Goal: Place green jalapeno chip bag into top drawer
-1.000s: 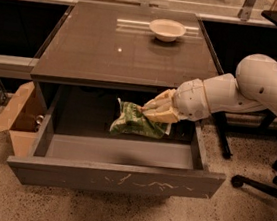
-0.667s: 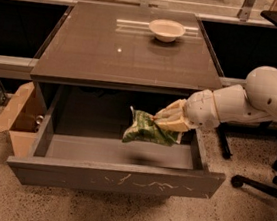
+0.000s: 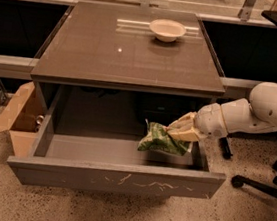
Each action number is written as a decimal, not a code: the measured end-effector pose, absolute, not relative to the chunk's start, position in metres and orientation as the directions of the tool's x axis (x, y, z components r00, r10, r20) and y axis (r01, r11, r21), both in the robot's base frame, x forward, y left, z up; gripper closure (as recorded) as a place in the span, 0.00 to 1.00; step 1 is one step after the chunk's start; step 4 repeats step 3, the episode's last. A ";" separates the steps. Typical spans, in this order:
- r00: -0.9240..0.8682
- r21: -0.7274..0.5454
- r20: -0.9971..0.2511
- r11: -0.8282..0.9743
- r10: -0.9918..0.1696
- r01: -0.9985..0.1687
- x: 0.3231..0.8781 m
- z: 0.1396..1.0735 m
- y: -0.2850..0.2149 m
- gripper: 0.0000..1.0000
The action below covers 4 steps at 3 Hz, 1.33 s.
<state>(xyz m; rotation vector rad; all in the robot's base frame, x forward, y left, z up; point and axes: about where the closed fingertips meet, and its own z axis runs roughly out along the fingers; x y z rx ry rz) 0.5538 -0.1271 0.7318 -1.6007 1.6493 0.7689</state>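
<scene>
The green jalapeno chip bag (image 3: 161, 140) is crinkled and hangs just above the light grey floor of the open top drawer (image 3: 115, 177), toward its right side. My gripper (image 3: 182, 131) reaches in from the right, over the drawer's right wall, and is opening at the bag's right end. The white arm (image 3: 251, 114) stretches off to the right. The drawer is pulled out wide, with pale scratches on its dark front panel.
A cream round bowl (image 3: 167, 29) sits at the back of the brown tabletop (image 3: 125, 55). A brown cardboard box (image 3: 16, 120) stands on the floor left of the drawer. Black office chair legs (image 3: 263, 198) are at the right.
My gripper has carried the bag to the right and lower, from the drawer's middle toward its right side. The arm has drawn back to the right.
</scene>
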 end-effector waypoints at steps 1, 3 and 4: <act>-0.038 -0.025 -0.816 0.100 -0.577 -0.995 0.568 0.709 -0.152 0.29; -0.014 -0.107 -0.821 0.178 -0.571 -0.978 0.558 0.742 -0.181 0.00; -0.014 -0.107 -0.821 0.178 -0.571 -0.978 0.558 0.742 -0.181 0.00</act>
